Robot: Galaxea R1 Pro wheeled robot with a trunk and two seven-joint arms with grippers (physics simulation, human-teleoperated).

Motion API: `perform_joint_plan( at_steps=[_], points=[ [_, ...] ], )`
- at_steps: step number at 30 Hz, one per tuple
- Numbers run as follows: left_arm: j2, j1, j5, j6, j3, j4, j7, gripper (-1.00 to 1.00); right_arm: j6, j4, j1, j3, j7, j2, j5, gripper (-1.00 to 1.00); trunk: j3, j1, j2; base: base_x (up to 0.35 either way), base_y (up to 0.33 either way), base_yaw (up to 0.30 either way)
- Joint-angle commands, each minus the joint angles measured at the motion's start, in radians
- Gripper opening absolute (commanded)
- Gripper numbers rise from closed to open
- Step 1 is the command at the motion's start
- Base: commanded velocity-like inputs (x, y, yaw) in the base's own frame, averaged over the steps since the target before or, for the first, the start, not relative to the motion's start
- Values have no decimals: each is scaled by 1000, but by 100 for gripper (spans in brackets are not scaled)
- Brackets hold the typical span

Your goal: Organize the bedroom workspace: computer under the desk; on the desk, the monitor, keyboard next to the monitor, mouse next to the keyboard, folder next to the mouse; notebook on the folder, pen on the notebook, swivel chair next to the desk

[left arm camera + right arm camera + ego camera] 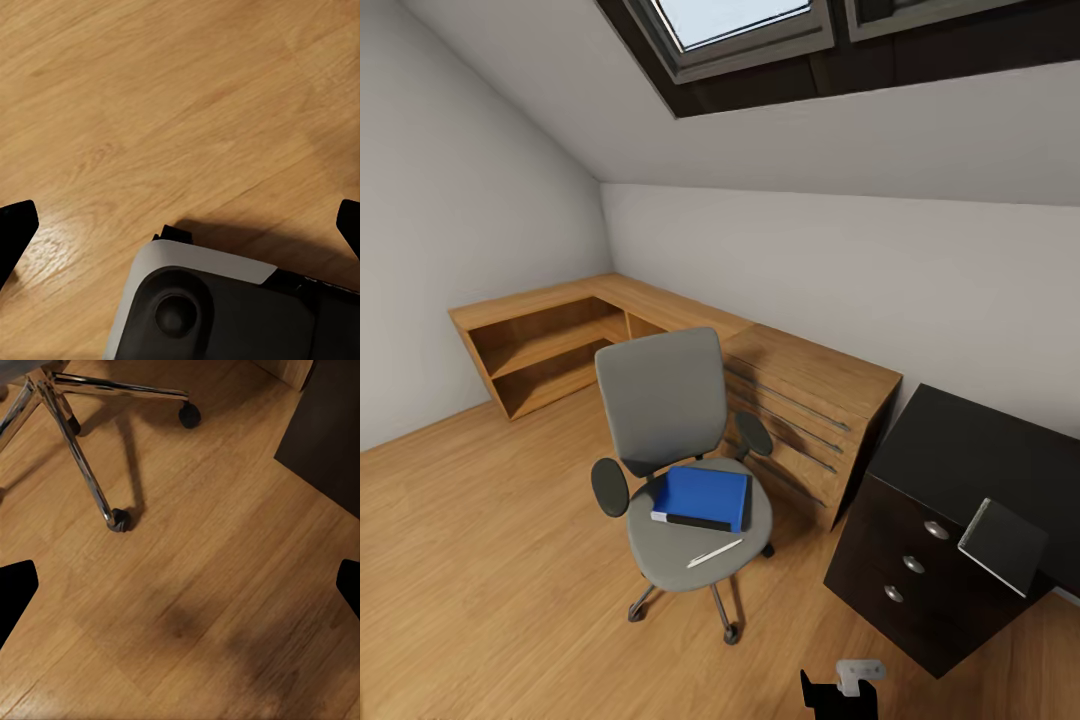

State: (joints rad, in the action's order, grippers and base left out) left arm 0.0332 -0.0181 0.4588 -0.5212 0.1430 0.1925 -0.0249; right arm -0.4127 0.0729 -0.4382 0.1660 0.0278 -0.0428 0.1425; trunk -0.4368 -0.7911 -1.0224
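Although we face the swivel chair (pixel 680 470), little looks done: the folder (pixel 702 497) and the pen (pixel 714 553) lie on its seat, well apart from the desk (pixel 960 450), where a dark flat thing, perhaps the notebook (pixel 1003 545), rests. Both our grippers, the left (pixel 180 225) and the right (pixel 180 585), hang spread wide and empty over the floor (pixel 180 112).

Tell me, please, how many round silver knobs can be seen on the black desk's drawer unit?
3, in a diagonal row down the drawer fronts of the desk: upper, middle, lower. More may be hidden.
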Motion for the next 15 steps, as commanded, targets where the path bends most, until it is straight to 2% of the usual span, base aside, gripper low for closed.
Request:
perform_joint_plan(
  at_steps=[1,7,15],
  points=[
    [1,-1,11,-3,7,-1,-3,100,-3,-1,-1,9,3,0,8,100,-1,0,-1,0,0,2],
    [1,-1,11,-3,7,-1,-3,100,-3,-1,-1,8,4,1,9,100,-1,0,-1,22,18,0],
    [0,-1,11,-3,7,-1,-3,100,-3,-1,-1,8,4,0,9,100,-1,0,-1,152,129,0]
  ],
)
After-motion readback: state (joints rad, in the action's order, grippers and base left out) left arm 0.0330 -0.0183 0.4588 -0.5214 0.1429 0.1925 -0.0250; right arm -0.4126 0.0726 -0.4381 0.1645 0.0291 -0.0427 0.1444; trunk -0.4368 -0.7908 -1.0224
